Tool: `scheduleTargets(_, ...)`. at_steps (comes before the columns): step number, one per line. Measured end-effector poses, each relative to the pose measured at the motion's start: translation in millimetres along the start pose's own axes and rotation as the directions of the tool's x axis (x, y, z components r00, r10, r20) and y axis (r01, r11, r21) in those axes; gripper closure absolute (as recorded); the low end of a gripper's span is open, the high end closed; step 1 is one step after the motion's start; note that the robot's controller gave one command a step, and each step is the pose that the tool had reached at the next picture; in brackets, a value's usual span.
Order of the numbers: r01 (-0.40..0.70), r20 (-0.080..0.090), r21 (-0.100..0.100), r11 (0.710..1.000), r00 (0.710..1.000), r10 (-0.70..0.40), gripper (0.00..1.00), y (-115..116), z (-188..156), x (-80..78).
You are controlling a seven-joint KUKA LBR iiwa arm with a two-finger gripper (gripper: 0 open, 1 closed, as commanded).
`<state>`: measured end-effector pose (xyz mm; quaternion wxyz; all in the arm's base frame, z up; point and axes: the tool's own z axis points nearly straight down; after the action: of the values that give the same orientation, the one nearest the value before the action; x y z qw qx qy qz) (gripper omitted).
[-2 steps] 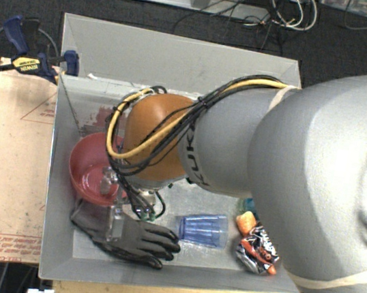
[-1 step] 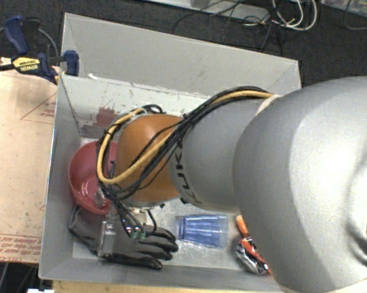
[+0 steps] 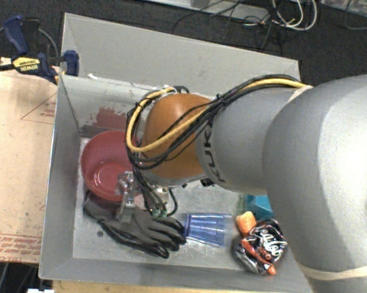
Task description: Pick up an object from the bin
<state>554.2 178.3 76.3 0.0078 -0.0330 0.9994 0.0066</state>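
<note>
The tool [image 3: 129, 199] hovers above the black glove [image 3: 146, 230], tight beside the red bowl [image 3: 94, 163].

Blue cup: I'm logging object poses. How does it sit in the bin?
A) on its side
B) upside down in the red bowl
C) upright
A: the blue cup lies on its side, right next to the black glove.

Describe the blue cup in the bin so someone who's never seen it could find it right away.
Start at the grey metal bin and look along its wall nearest the camera. Right of the black glove and left of the crumpled black snack bag, the cup lies on its side. It alone is see-through blue.
</note>
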Motion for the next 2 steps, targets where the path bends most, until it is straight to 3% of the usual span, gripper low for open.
scheduleTargets(2,0.000,0.001,-0.001,1.000,1.000,0.000,1.00,0.1,-3.4,0.1)
